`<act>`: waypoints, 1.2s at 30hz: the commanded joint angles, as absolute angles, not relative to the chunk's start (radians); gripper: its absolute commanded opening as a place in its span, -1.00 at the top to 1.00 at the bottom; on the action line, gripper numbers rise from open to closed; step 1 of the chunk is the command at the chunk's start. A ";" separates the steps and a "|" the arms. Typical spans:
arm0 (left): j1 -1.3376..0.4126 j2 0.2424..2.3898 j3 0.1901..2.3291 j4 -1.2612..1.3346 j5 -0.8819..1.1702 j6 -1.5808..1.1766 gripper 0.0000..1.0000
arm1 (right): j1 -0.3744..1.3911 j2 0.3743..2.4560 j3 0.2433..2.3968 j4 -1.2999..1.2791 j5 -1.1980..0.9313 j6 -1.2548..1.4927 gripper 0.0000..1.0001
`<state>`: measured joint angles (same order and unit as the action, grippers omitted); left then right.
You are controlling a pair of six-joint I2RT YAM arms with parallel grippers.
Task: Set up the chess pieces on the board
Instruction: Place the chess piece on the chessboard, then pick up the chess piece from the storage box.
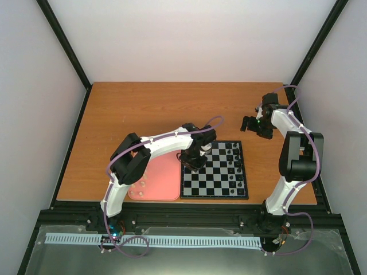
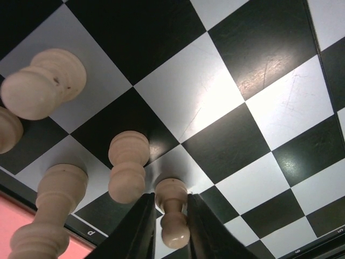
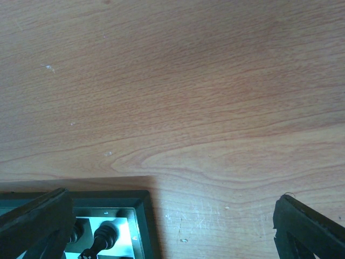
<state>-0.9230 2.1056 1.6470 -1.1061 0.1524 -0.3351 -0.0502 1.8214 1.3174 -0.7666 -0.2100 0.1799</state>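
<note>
Down at the left edge of the board (image 1: 213,182), beside the pink tray (image 1: 166,182), the left gripper (image 2: 171,233) is nearly closed. Its fingers (image 2: 141,232) are opening around the head of a cream pawn (image 2: 172,208) that stands upright on the squares. Other cream chess pieces (image 2: 128,167) stand just beside it in the edge rows. The right gripper (image 3: 170,229) hangs wide open and empty above the worktop (image 3: 178,97), just off the board's far right corner, near the black pieces (image 1: 232,156).
</note>
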 commanded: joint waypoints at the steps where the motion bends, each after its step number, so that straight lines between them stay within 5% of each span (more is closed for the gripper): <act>1: -0.931 2.098 1.698 -1.119 0.142 -0.314 0.54 | -0.044 1.819 1.331 -0.762 -0.204 0.167 -1.00; 10: -0.931 2.005 1.785 -1.203 0.138 -0.300 0.03 | -0.044 1.825 1.335 -0.763 -0.210 0.168 -1.00; 20: -0.817 1.686 1.652 -1.294 -0.062 -0.426 -0.99 | -0.044 1.845 1.350 -0.766 -0.227 0.171 -1.00; 28: -0.539 1.478 1.266 -1.198 -0.114 -0.501 -0.96 | -0.036 1.871 1.362 -0.765 -0.244 0.175 -1.00; 36: -0.449 1.528 1.100 -1.072 -0.018 -0.480 -0.59 | -0.030 1.869 1.356 -0.767 -0.234 0.171 -1.00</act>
